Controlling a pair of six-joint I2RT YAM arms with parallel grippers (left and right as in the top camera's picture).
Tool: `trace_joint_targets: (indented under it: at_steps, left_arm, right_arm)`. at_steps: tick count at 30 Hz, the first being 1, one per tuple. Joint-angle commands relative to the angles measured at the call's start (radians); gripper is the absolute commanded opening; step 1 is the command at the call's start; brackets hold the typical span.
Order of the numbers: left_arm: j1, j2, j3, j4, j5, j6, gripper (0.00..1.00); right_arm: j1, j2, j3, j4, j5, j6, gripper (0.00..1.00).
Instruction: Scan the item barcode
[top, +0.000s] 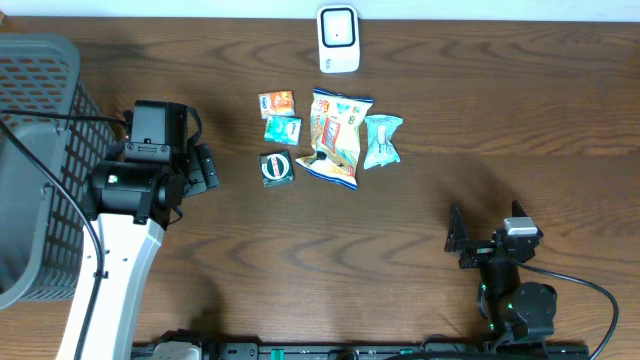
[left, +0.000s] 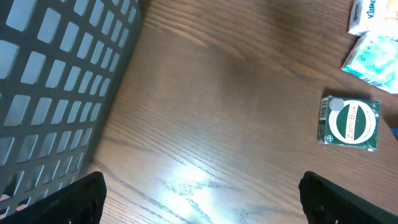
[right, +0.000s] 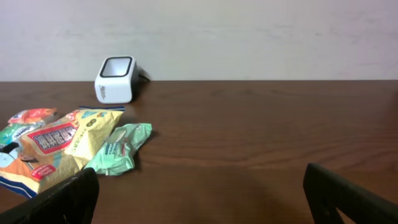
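Observation:
A white barcode scanner (top: 338, 38) (right: 116, 79) stands at the table's far edge. In front of it lie several items: a yellow snack bag (top: 335, 138) (right: 59, 146), a mint green packet (top: 382, 140) (right: 118, 149), an orange packet (top: 277, 102), a teal packet (top: 283, 129) and a dark green box (top: 277, 168) (left: 349, 122). My left gripper (top: 205, 168) (left: 202, 199) is open and empty over bare wood, left of the green box. Far to the lower right of the items, my right gripper (top: 458, 238) (right: 202, 193) is also open and empty, facing them.
A grey mesh basket (top: 40, 160) (left: 56, 81) fills the left edge of the table, close beside the left arm. A pale wall rises behind the scanner. Bare brown wood lies between the items and the right gripper.

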Motion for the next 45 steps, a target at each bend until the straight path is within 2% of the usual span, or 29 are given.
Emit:
trace_joint_targets:
  at_steps: [1,6,10,14,19,21,26,31,33,35,37,38,39,41,43,45]
  left_arm:
    - [-0.002,0.005,0.018,-0.003,-0.003,-0.005,0.98]
    - [-0.002,0.005,0.018,-0.003,-0.003,-0.005,0.97]
    - [-0.002,0.005,0.018,-0.003,-0.003,-0.005,0.98]
    - [-0.002,0.005,0.018,-0.003,-0.003,-0.005,0.98]
    - [-0.002,0.005,0.018,-0.003,-0.003,-0.005,0.98]
    - [-0.002,0.005,0.018,-0.003,-0.003,-0.005,0.98]
    - [-0.002,0.005,0.018,-0.003,-0.003,-0.005,0.98]
    - [-0.002,0.005,0.018,-0.003,-0.003,-0.005,0.98]
    - [-0.002,0.005,0.018,-0.003,-0.003,-0.005,0.98]
    - [-0.002,0.005,0.018,-0.003,-0.003,-0.005,0.98]
    - [-0.002,0.005,0.018,-0.003,-0.003,-0.005,0.98]
    - [-0.002,0.005,0.018,-0.003,-0.003,-0.005,0.98]
    - [-0.002,0.005,0.018,-0.003,-0.003,-0.005,0.98]
    - [-0.002,0.005,0.018,-0.003,-0.003,-0.005,0.98]
    - [-0.002,0.005,0.018,-0.003,-0.003,-0.005,0.98]
    - [-0.002,0.005,0.018,-0.003,-0.003,-0.005,0.98]
  right_arm:
    - [-0.009,-0.006,-0.001,0.006,-0.029,0.011,0.99]
    - [-0.008,-0.006,-0.001,0.035,-0.073,0.032,0.99]
    - [-0.008,-0.006,-0.001,0.183,-0.275,0.224,0.99]
    - [-0.008,-0.006,-0.001,0.477,-0.349,0.316,0.99]
    - [-0.008,-0.003,0.005,0.887,-0.312,0.329,0.99]
    - [-0.008,0.008,0.037,0.942,-0.281,0.329,0.99]
    - [-0.008,0.132,0.225,0.834,-0.284,0.308,0.99]
    - [-0.008,0.374,0.417,0.784,-0.490,0.119,0.99]
    - [-0.008,0.526,0.522,0.740,-0.615,0.051,0.99]
    - [-0.008,0.714,0.650,0.595,-0.785,0.046,0.99]
    - [-0.006,0.852,0.715,0.525,-0.995,0.056,0.99]
    - [-0.006,0.892,0.725,0.524,-1.086,0.056,0.99]
    - [0.001,0.991,0.733,0.539,-1.295,0.056,0.99]
    - [0.015,1.091,0.733,0.558,-1.461,0.055,0.99]
    - [0.034,1.181,0.733,0.557,-1.548,0.056,0.99]
    - [0.056,1.255,0.733,0.558,-1.549,0.056,0.99]
